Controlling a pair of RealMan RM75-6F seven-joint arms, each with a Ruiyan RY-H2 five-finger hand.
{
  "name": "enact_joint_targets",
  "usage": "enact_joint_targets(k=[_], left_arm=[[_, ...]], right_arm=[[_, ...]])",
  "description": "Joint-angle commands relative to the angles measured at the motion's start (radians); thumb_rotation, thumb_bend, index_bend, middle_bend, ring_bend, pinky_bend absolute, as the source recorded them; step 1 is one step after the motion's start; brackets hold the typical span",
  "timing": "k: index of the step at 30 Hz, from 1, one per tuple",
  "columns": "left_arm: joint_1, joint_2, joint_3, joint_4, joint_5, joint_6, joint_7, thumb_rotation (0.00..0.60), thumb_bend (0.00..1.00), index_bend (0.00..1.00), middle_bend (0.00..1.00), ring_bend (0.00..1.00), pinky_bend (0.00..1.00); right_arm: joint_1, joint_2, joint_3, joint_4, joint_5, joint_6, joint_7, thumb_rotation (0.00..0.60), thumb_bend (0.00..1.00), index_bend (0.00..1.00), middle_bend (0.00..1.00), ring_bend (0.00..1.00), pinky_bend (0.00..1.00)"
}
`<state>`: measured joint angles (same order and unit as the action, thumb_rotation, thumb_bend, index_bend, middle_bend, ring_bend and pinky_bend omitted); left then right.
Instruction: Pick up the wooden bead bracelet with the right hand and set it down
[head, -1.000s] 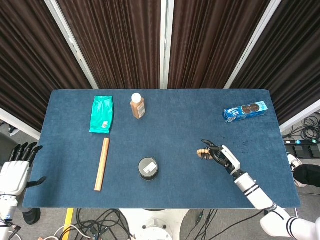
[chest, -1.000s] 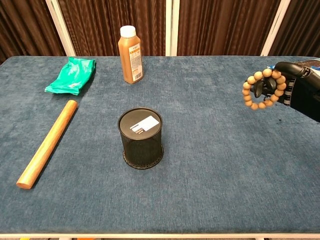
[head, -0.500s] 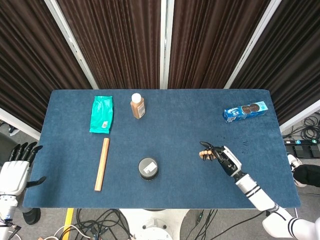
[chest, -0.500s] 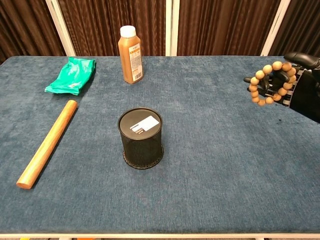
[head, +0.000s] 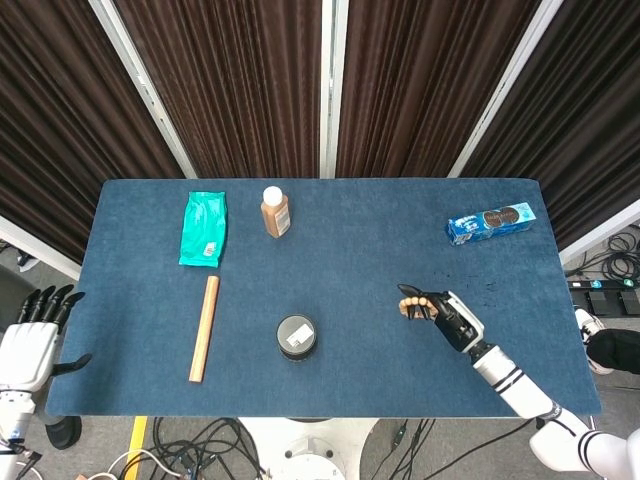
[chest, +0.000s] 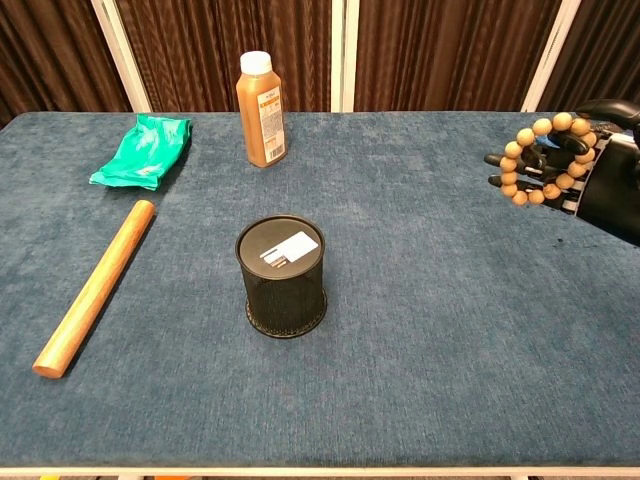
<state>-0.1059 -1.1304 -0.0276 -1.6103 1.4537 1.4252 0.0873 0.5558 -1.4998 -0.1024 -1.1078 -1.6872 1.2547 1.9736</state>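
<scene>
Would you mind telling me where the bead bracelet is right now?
The bracelet is in the right hand, above the table's right side in the chest view, right of the black cup.

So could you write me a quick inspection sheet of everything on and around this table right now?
Surface: blue cloth-covered table, flat.
Job's things: wooden bead bracelet held off the table.
Clutter: green foil pouch; brown juice bottle with white cap, upright; wooden rod; black mesh cup; blue biscuit pack.
Hands: right hand holds the bracelet; left hand off the table, fingers apart.
Cables: tangled on the floor.
Surroundings: dark curtains.
</scene>
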Motion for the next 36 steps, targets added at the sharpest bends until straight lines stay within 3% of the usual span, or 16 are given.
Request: enact_joint_targets(k=[1, 4, 8, 11, 17, 28, 32, 34, 36], left_arm=[[-0.002, -0.003, -0.001, 0.002, 0.0, -0.001, 0.001, 0.6, 0.0, 0.15, 0.08, 0.01, 0.02], [-0.003, -0.003, -0.002, 0.003, 0.001, -0.002, 0.001, 0.6, 0.0, 0.15, 0.08, 0.01, 0.02], [-0.004, -0.003, -0.002, 0.001, 0.001, -0.003, 0.003, 0.6, 0.0, 0.15, 0.08, 0.01, 0.02], [-0.004, -0.003, -0.002, 0.0, 0.0, -0.003, 0.004, 0.6, 0.0, 0.15, 0.08, 0.01, 0.02], [-0.004, -0.004, -0.001, -0.001, 0.0, -0.004, 0.005, 0.6, 0.0, 0.15, 0.08, 0.01, 0.02], [-0.007, -0.005, -0.002, -0.004, 0.002, -0.006, 0.009, 0.6, 0.0, 0.15, 0.08, 0.01, 0.02], [-0.008, -0.005, -0.002, -0.005, 0.002, -0.007, 0.011, 0.6, 0.0, 0.15, 0.08, 0.01, 0.02], [-0.008, -0.004, -0.002, -0.006, 0.002, -0.006, 0.012, 0.6, 0.0, 0.15, 0.08, 0.01, 0.02], [-0.009, -0.003, -0.003, -0.007, 0.002, -0.006, 0.012, 0.6, 0.0, 0.15, 0.08, 0.01, 0.02]], right_arm=[[-0.002, 0.001, -0.001, 0.001, 0.001, 0.004, 0.002, 0.283, 0.61, 0.71, 0.57, 0.1, 0.0], [-0.003, 0.0, -0.001, 0.004, 0.003, 0.008, -0.002, 0.283, 0.7, 0.72, 0.57, 0.1, 0.0], [-0.004, -0.002, -0.002, 0.009, 0.001, 0.016, -0.011, 0.284, 0.92, 0.68, 0.56, 0.1, 0.0], [-0.004, -0.002, -0.004, 0.014, -0.004, 0.022, -0.019, 0.287, 1.0, 0.64, 0.55, 0.1, 0.0], [-0.009, -0.01, -0.006, 0.031, -0.007, 0.038, -0.035, 0.288, 1.0, 0.56, 0.53, 0.1, 0.0], [-0.012, -0.009, -0.019, 0.047, -0.018, 0.052, -0.045, 0.305, 1.0, 0.51, 0.51, 0.1, 0.0], [-0.012, -0.009, -0.02, 0.048, -0.009, 0.038, -0.07, 0.208, 1.0, 0.46, 0.5, 0.09, 0.0], [-0.008, -0.007, -0.021, 0.044, -0.008, 0.028, -0.077, 0.193, 0.96, 0.43, 0.5, 0.08, 0.0], [-0.005, -0.006, -0.023, 0.041, -0.007, 0.02, -0.079, 0.188, 0.8, 0.41, 0.5, 0.08, 0.0]])
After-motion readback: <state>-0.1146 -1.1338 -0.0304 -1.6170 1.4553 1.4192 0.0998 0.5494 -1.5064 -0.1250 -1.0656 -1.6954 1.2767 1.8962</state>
